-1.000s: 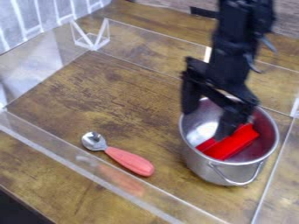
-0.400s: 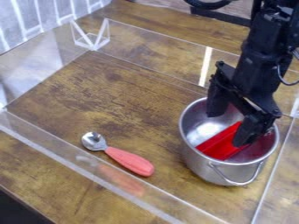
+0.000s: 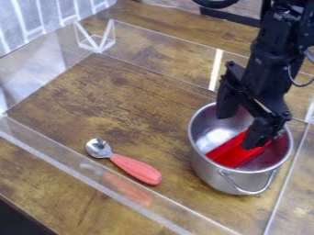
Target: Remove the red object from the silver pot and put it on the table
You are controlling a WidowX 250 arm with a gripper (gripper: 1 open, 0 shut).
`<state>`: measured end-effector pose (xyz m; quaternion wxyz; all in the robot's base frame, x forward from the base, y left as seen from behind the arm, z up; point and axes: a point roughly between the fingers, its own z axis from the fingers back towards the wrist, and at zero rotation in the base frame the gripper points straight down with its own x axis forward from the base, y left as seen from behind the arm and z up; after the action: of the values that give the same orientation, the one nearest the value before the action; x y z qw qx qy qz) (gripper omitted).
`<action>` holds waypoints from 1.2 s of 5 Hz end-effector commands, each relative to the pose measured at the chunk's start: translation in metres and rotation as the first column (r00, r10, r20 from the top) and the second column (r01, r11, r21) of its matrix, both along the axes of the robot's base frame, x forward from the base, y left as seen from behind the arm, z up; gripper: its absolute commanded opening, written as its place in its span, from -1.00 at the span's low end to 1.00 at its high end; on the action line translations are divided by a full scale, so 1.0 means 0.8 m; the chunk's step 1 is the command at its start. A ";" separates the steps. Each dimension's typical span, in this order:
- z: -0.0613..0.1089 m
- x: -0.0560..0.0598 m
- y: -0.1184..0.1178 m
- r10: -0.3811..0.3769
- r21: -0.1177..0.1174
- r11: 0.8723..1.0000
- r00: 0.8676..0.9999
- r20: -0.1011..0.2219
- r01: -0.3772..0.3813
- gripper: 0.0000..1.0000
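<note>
— Where's the gripper (image 3: 251,122) sitting?

— It's hanging over the silver pot (image 3: 241,155), jaws spread wide, gripping nothing.

— And the red object (image 3: 243,151)?

— It's lying slanted inside the pot, at the table's (image 3: 123,101) right edge. A spoon (image 3: 123,161) is lying apart, over to the left.

The bench (image 3: 110,101) is dark brown with a streaky wood grain, edged by clear, colourless walls (image 3: 73,161). The jaws are black, like the arm (image 3: 273,55) above them. Below them sits a shiny silver pot (image 3: 218,170), and the block (image 3: 240,150) inside it is bright red. Left of the jaws lies a spoon (image 3: 123,161) with a silver bowl and a red-orange handle.
</note>
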<state>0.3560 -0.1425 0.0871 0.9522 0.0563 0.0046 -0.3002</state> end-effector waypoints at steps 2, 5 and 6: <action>0.041 0.015 0.003 0.077 -0.042 0.996 0.990 0.115 -0.073 1.00; 0.031 0.038 0.005 0.047 -0.048 0.998 0.988 0.147 -0.040 1.00; 0.021 0.031 0.003 0.051 -0.049 0.998 0.987 0.152 -0.044 1.00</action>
<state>0.3770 -0.1388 0.0796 0.9593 0.0596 -0.0399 -0.2731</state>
